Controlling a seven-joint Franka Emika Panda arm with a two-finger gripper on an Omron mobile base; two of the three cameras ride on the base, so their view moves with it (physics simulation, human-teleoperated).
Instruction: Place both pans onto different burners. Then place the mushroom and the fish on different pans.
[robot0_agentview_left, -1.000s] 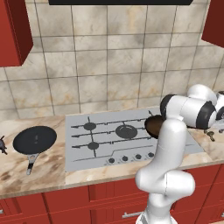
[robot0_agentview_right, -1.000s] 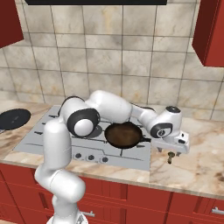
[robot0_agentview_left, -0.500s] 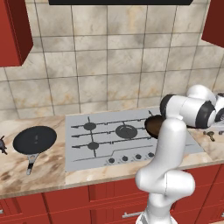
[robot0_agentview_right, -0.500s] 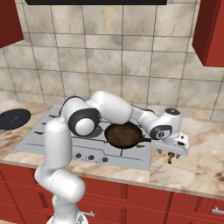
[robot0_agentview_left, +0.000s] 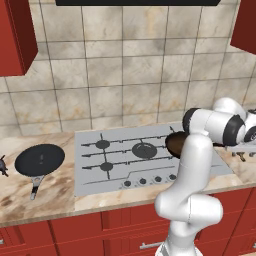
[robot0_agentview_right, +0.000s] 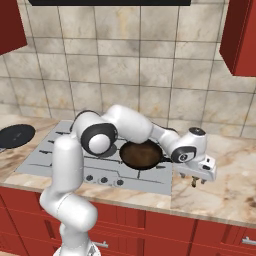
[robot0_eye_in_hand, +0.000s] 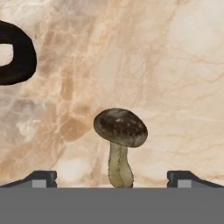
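Inspecting the left base view: the black pan (robot0_agentview_left: 40, 160) sits on the desk (robot0_agentview_left: 60, 192), left of the cooktop (robot0_agentview_left: 145, 157) and off any burner, so that part of the task is not done. The brown pan (robot0_agentview_left: 176, 143) rests at the cooktop's right end, half hidden by the arm. The fish (robot0_agentview_left: 2, 166) lies at the far left edge of the desk.

Right base view: the hand (robot0_agentview_right: 197, 180) hangs low over the desk, right of the cooktop and just beside the brown pan.

Hand view: the mushroom (robot0_eye_in_hand: 119, 142) lies on its side on the marble, centred between the two fingertips (robot0_eye_in_hand: 43, 178), which are spread wide and touch nothing. The hand holds nothing.

Risk, as judged: the mushroom has a wide cap on a thin stem. A closure landing on the rounded cap rather than the stem could squeeze it out sideways. Descending too far could drive the fingertips into the desk.
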